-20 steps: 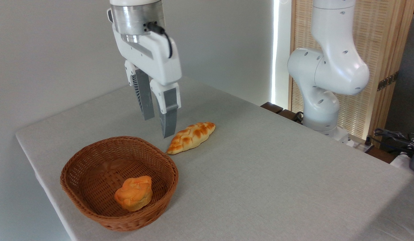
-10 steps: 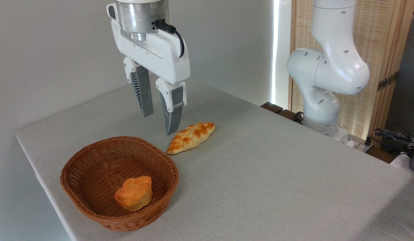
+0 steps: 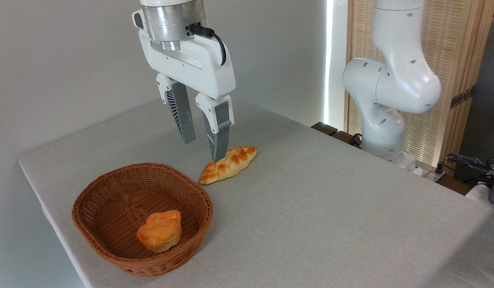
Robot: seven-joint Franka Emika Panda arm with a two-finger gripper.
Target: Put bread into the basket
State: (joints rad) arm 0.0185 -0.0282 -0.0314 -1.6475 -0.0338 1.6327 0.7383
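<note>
Bread [image 3: 159,231], the small bright-orange knotted bun, lies inside the basket [image 3: 107,191], low in the left half of my frame. It rests on the woven floor toward the near right wall of the basket, lumpy side up, and nothing is touching it from above. The basket is round, shallow, reddish-brown wicker, and it stands on the grey cloth of the table [image 3: 331,208] close to the table's near left edge.

Just beyond the basket's far right rim I see a braided loaf [image 3: 233,162], golden with browned ridges and pointed at both ends, lying flat on the table slantwise, its lower tip near the rim but apart from it.

Above that loaf hangs the pincer [image 3: 204,149], in the upper middle of the frame. Its two grey ribbed fingers [image 3: 183,118] point down and stand released, with a clear gap between them and nothing held. From my view the tip of the right finger overlaps the loaf's left half; I cannot tell whether it touches the crust or hovers just in front of it. The pincer's white body carries a black cable and joins a metal cuff at the top edge.

At the right of the frame rises the white arm base [image 3: 385,116], beside the middle of the table's far right edge, with a slatted wooden screen [image 3: 455,56] behind it.
</note>
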